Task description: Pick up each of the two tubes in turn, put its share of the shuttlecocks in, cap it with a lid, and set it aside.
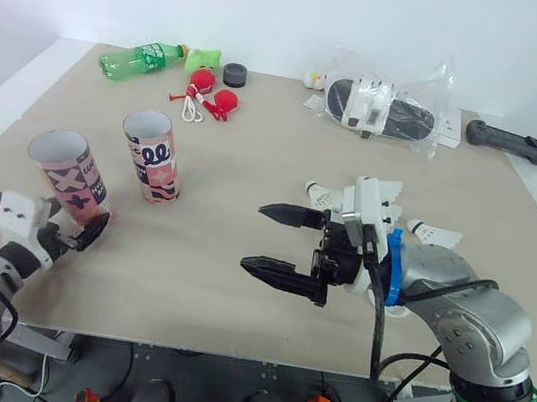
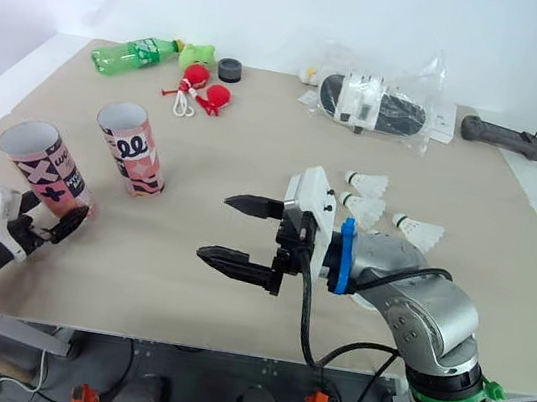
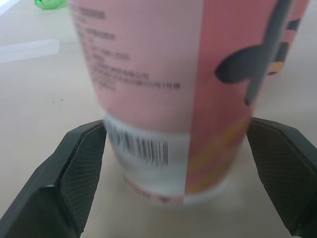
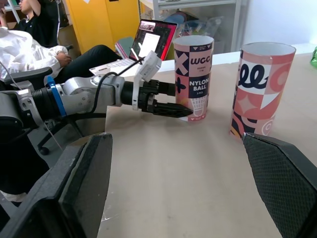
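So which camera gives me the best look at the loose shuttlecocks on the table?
The right eye view: all three shuttlecocks lie uncovered beside the right arm. In the left eye view the arm's white wrist mount hides part of the middle one. The wrist views face the tubes instead.

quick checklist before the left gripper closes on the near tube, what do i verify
1. near tube upright, mouth up: ok
2. left gripper straddles the tube's base, one finger on each side: ok
3. grip made on the tube: not ok, fingers open
4. second tube stands apart from the grasp: ok
5. right gripper open and empty, beside the three shuttlecocks: ok
6. two lids located: cannot tell; a black disc lies at the far side
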You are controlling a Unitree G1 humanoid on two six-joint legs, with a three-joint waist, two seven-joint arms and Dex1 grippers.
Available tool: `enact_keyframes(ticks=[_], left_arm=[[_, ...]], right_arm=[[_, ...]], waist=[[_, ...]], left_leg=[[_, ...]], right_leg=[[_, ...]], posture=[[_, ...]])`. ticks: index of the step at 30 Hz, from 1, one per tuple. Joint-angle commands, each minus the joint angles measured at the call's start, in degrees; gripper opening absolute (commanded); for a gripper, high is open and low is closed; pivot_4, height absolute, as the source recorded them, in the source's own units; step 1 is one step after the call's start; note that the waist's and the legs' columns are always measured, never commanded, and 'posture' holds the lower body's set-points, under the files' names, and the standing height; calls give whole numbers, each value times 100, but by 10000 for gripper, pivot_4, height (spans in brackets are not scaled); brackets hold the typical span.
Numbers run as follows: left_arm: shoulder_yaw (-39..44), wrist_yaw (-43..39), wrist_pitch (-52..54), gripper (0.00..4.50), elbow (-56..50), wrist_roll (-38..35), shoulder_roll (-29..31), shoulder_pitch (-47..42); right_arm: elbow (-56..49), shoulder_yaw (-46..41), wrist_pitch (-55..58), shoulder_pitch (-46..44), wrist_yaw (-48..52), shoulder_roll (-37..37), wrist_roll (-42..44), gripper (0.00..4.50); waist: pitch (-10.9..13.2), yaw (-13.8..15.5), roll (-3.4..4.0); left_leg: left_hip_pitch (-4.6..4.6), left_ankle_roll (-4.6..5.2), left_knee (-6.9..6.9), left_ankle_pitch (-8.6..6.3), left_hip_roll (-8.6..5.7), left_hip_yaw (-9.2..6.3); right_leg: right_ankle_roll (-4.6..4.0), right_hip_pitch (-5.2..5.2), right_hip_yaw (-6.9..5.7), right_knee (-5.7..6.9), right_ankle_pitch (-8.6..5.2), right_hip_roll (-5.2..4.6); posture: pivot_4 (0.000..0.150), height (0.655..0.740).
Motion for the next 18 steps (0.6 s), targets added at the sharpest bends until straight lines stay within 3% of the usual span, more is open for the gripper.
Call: enact_keyframes(ticks=[1,11,16,18], left_arm=[[-88,20,-363,45000,415,80,-20,-345],[-385,2,-919,45000,1467,167,-142,-1158],[-450,2,-966,32315,1505,140,-186,-1166],[-461,35,-945,31303,1493,167,-172,-1121]], right_arm=[[-36,-10,-68,-130,-1,52,-32,44730],[-108,-48,-12,-119,-53,11,-62,44730],[-169,-64,25,-94,-82,-8,-44,45000],[-193,-75,44,-84,-93,-17,-29,45000]], waist=[[1,1,1],[0,2,0],[0,1,0],[0,0,0]], left_leg=[[1,0,0,0,0,0],[-4,1,0,0,0,-11],[-5,1,-1,0,0,-12],[-5,1,-1,0,0,-13]], right_leg=[[-1,0,0,0,0,0],[-4,0,-8,1,2,3],[-6,0,-9,1,3,2],[-5,0,-9,1,2,3]], posture=[[1500,7400],[1500,7400],[1500,7400],[1500,7400]])
